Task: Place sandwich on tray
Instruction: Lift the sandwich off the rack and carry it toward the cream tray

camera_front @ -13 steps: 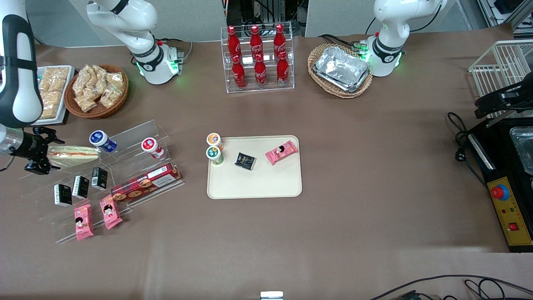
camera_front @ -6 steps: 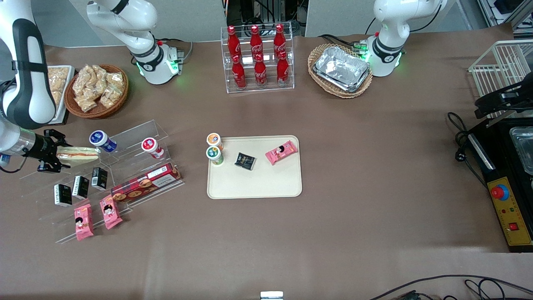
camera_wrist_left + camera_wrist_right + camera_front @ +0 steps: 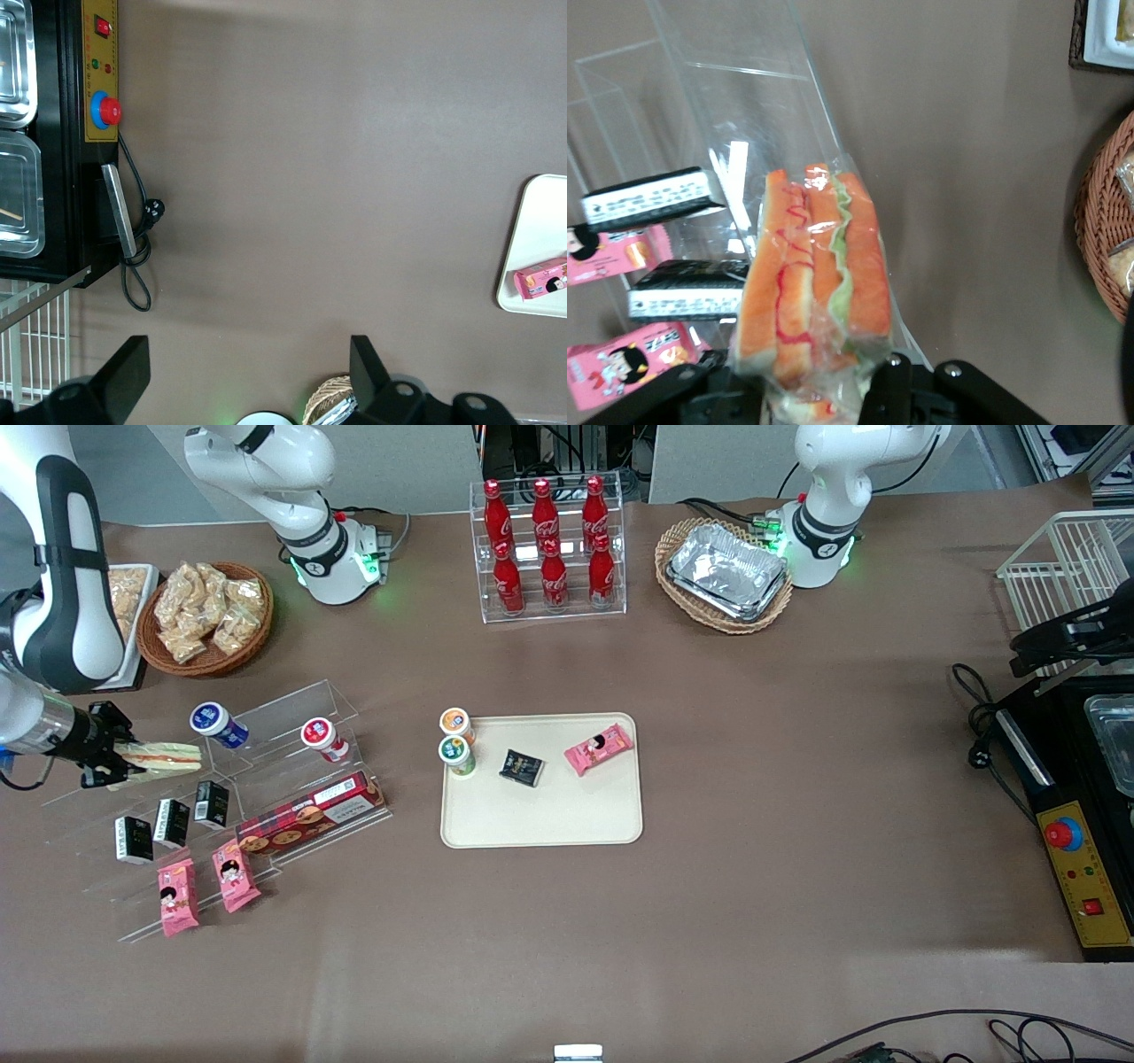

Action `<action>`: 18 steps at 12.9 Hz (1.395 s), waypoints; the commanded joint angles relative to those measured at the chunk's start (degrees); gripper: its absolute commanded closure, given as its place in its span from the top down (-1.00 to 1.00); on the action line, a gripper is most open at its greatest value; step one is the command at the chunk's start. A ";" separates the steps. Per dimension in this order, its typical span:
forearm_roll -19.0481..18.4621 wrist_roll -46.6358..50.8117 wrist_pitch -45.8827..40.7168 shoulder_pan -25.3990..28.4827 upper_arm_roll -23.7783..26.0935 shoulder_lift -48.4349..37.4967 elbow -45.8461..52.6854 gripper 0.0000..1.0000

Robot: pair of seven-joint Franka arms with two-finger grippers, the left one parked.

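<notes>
The clear-wrapped sandwich (image 3: pixel 164 756) with its orange and green filling stripe is held at one end by my gripper (image 3: pixel 117 763), above the top step of the clear acrylic stand (image 3: pixel 266 766) at the working arm's end of the table. In the right wrist view the sandwich (image 3: pixel 815 266) fills the space between my black fingers (image 3: pixel 890 390), which are shut on its wrapped end. The cream-beige tray (image 3: pixel 567 815) lies at the table's middle; its edge shows in the left wrist view (image 3: pixel 532 239).
On the tray stand two small cups (image 3: pixel 457 744), a black packet (image 3: pixel 521 767) and a pink snack packet (image 3: pixel 599 748). The stand holds two tubs (image 3: pixel 217 724), black cartons (image 3: pixel 173 822), a red biscuit box (image 3: pixel 310 815) and pink packets (image 3: pixel 205 886). A wicker snack basket (image 3: pixel 205 616) is nearby.
My gripper has shifted along the sandwich and closed on its end. The sandwich has tilted a little and moved slightly nearer the front camera.
</notes>
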 commanded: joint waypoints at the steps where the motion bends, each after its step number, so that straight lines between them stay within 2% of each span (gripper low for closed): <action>1: -1.67 -4.46 -4.62 0.14 -0.27 -4.21 1.72 -0.46; 4: -1.59 -9.82 -12.96 0.14 -0.10 -4.04 9.88 -0.75; 6: -1.06 -10.28 -18.68 0.32 0.17 -3.78 15.41 -0.76; 8: -0.36 -9.32 -25.88 2.06 2.44 -3.17 22.09 -0.76; 12: 2.89 1.38 -28.99 8.64 4.91 -1.85 26.17 -0.85; 18: 5.97 23.61 -24.52 22.70 5.88 3.51 27.05 -0.86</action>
